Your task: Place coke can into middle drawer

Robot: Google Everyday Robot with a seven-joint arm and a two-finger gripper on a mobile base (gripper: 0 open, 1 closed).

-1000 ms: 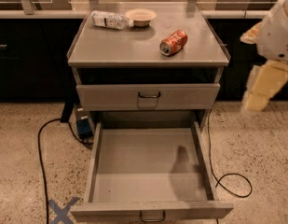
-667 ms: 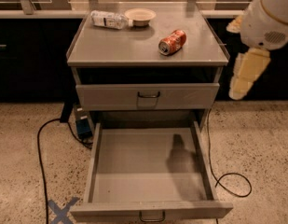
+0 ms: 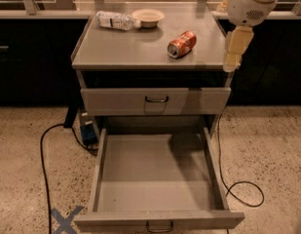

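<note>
Camera view: my gripper [image 3: 236, 50] hangs by the worktop's [image 3: 121, 48] right edge, wide open. The coke can [image 3: 181, 44] lies sideways just left, long axis diagonal; middle drawer [image 3: 155, 179] open below.

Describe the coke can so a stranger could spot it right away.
Look at the grey cabinet top. The coke can lies on its side toward the right front, near the gripper at the top's right edge. It's the only red thing; the bottle and bowl sit behind.
</note>
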